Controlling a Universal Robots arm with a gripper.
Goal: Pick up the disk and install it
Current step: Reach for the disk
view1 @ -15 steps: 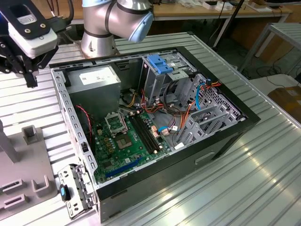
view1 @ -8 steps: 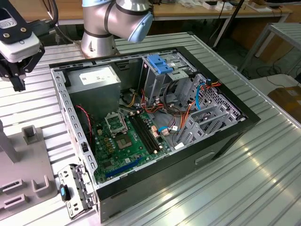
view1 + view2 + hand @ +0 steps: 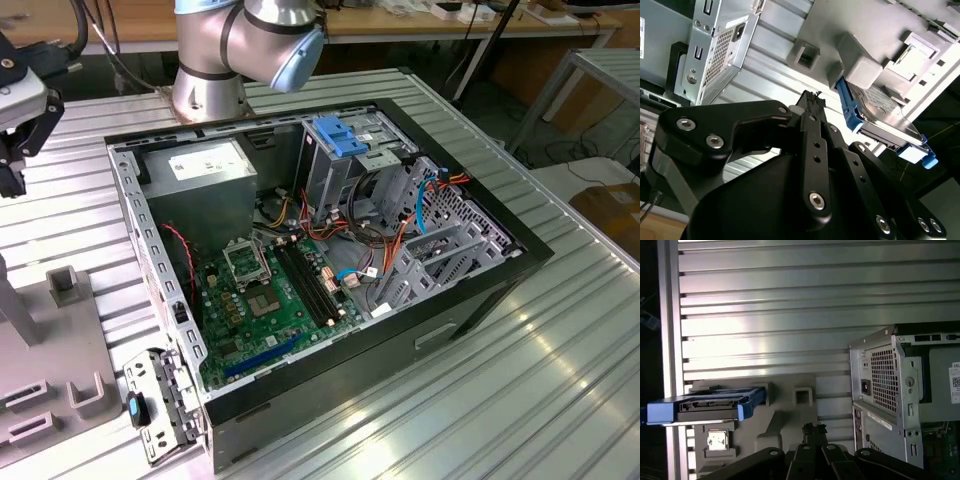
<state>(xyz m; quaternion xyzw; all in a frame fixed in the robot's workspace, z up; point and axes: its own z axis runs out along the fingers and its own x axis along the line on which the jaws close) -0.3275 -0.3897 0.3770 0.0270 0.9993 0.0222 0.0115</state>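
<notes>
The disk (image 3: pixel 705 405) rests in a grey holder (image 3: pixel 790 415), seen edge-on with blue side rails. In the second wrist view the disk (image 3: pixel 885 120) shows its silver-grey metal face and a blue rail, wedged against the holder's blocks (image 3: pixel 865 65). My gripper (image 3: pixel 813 429) hangs above the ribbed table between the holder and the computer case, well apart from the disk. Its fingertips (image 3: pixel 812 95) appear pressed together with nothing between them. In the exterior view the gripper (image 3: pixel 12 150) is at the far left edge, above the holder (image 3: pixel 60 350).
The open computer case (image 3: pixel 470 300) lies on the ribbed metal table (image 3: pixel 560 380), with a green motherboard (image 3: pixel 270 290), a grey power-supply box (image 3: pixel 205 170) and a metal cage with a light-blue handle (image 3: pixel 340 135). The case's rear panel (image 3: pixel 890 375) stands close beside the gripper.
</notes>
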